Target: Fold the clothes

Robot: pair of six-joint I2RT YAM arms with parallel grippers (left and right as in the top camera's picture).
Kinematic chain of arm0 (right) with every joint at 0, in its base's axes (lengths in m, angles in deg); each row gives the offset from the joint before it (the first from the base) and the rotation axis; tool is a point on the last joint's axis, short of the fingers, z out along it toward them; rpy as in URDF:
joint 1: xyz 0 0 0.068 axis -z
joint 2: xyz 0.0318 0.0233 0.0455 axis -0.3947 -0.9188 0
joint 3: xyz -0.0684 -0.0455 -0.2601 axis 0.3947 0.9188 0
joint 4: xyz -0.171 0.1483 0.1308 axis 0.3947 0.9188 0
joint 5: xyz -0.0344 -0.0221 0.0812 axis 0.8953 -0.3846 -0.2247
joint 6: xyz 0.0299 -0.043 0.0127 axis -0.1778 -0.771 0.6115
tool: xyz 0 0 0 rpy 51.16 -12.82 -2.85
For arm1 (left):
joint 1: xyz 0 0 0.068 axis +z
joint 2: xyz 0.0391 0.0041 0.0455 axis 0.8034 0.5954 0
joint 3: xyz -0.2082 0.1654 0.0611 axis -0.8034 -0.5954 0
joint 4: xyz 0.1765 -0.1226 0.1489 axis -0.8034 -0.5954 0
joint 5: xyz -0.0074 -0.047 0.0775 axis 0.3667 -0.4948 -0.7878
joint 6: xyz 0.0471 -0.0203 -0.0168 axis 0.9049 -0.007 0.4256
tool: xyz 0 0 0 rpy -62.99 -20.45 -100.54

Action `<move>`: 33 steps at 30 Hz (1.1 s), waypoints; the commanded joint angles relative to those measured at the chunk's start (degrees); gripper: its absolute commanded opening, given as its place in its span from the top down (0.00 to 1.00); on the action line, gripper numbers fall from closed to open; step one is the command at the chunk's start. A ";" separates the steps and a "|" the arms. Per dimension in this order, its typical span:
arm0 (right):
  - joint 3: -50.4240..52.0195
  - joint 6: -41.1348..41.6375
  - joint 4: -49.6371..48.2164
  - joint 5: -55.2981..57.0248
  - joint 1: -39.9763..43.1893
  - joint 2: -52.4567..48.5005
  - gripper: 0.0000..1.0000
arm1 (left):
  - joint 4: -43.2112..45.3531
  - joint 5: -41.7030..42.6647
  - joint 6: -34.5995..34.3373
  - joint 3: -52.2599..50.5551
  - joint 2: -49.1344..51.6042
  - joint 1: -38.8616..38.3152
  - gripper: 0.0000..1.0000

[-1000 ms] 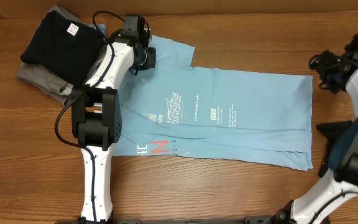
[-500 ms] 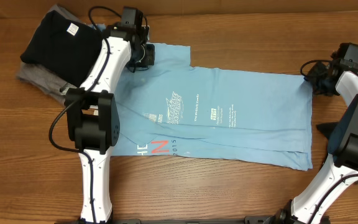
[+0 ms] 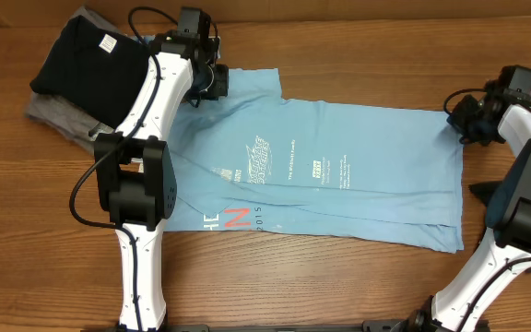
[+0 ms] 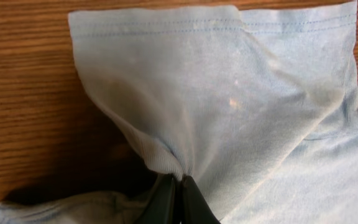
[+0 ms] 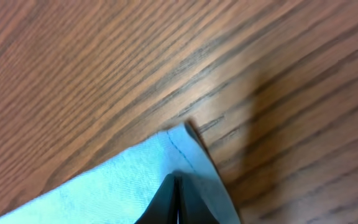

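A sky-blue T-shirt (image 3: pixel 339 175) lies spread across the middle of the wooden bench (image 3: pixel 358 37), collar end toward the robot's left and hem toward its right, with its lower long edge folded in so that layered edges show along the near side. White logos sit near its centre, and a red letter (image 3: pixel 238 219) shows by the near-left edge. The left end effector (image 3: pixel 212 81) is at the shirt's far-left sleeve (image 4: pixel 197 93); seen from the left wrist, its fingers are pressed together on a pinch of the sleeve cloth (image 4: pixel 180 186), which fans up and away from the grip into a tent, with the sleeve hem across the top. The right end effector (image 3: pixel 464 120) is at the far-right corner of the hem; in the right wrist view its fingers are closed tight on the blue cloth just inside that corner (image 5: pixel 178 186), and the corner's stitched edge lies on the wood. A dark navy-black T-shirt (image 3: pixel 90 69), folded, sits on a grey garment (image 3: pixel 53 112) at the far-left end of the bench, just beside the left arm and apart from the blue shirt.
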 commanded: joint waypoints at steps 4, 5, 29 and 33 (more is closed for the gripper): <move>-2.91 0.15 1.55 -5.38 0.63 2.86 0.96 | 5.68 -0.90 0.57 1.38 -2.29 -0.07 0.53; -2.91 0.13 2.45 -6.67 0.52 3.02 0.96 | 6.73 -1.14 1.25 1.38 -2.29 -0.09 0.44; -2.64 -0.04 -0.66 0.48 -2.23 -2.62 0.56 | 8.22 -2.58 1.84 1.33 -1.86 -0.33 0.27; -2.64 -0.02 -0.52 0.63 -2.71 -2.80 0.76 | 8.04 -2.60 1.84 1.33 -1.86 -0.33 0.24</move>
